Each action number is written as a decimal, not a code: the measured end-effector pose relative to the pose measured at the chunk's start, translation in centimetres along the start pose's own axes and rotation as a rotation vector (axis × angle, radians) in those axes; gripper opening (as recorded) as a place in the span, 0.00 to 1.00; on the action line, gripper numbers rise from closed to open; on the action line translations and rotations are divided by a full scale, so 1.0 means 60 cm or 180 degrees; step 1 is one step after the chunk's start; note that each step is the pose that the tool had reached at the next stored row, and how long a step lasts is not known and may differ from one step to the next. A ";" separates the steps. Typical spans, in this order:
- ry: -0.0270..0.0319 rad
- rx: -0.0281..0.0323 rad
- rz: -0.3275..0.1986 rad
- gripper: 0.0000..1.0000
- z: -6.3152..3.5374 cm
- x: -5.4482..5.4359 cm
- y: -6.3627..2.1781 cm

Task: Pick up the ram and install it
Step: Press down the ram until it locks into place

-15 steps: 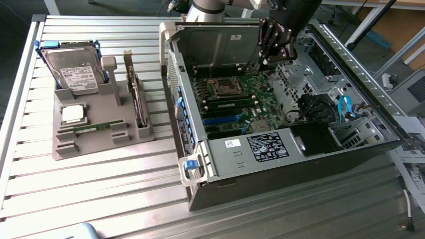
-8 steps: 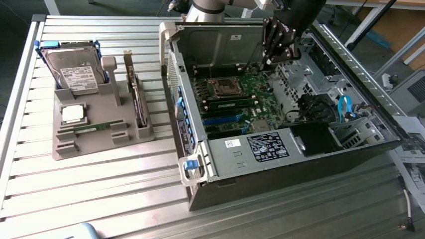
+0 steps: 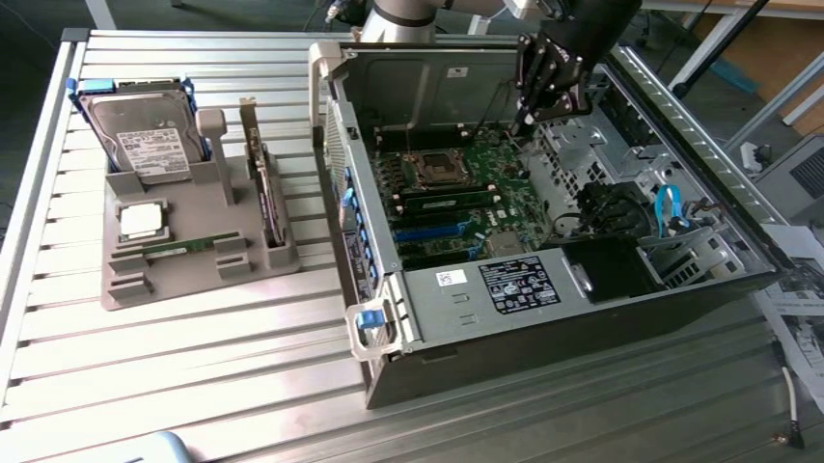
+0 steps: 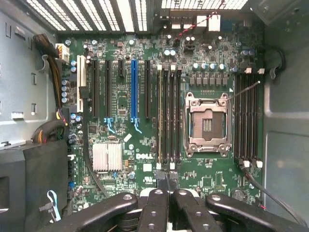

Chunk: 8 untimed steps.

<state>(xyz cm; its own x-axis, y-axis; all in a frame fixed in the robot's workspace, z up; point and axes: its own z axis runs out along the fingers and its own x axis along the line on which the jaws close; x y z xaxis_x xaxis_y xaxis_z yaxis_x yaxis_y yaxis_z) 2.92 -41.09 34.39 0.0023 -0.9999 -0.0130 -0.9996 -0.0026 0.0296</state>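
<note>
- Steel-grey computer case [image 3: 566,280] lies on its side on the slatted table [image 3: 168,386], side panel off, so the motherboard [image 4: 145,125] faces up for reaching from above.
- Black gripper [image 4: 166,186] hangs inside the case over the board; in the exterior view it sits [image 3: 531,118] near the case's back wall, with its fingers [image 4: 160,180] pressed together and nothing green visible between them.
- Grey parts holder [image 3: 193,251] stands on the table at the exterior view's left, well apart from the case; its slots keep each part upright or flat and separate, probably for easy picking.
- Hard drive [image 3: 142,135] leans at the holder's back, and an expansion card [image 3: 264,183] stands on edge beside it.
- Silver processor [image 3: 139,220] lies flat mid-holder.
- Green ram [image 3: 191,246] lies in a slot near the holder's front, untouched and not yet installed.
- Wrist view adds the open CPU socket [image 4: 207,123] and the long memory slots [image 4: 169,116] just ahead of the fingertips; the exterior view alone takes in the holder.
</note>
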 end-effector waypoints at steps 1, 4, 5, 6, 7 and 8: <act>0.0000 0.0000 0.0000 0.10 0.000 0.000 0.000; 0.0000 0.0000 0.0000 0.10 0.000 0.000 0.000; 0.0000 0.0000 0.0000 0.10 0.000 0.000 0.000; -0.0001 0.0000 0.0000 0.10 0.001 0.000 0.000; -0.0001 0.0000 0.0000 0.10 0.002 0.000 0.000; 0.0000 0.0000 0.0000 0.10 0.004 0.000 0.000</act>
<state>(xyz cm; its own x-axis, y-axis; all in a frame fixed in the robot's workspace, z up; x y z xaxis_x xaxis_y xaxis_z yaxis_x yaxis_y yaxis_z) 2.92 -41.10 34.16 0.0023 -0.9999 -0.0130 -0.9996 -0.0027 0.0296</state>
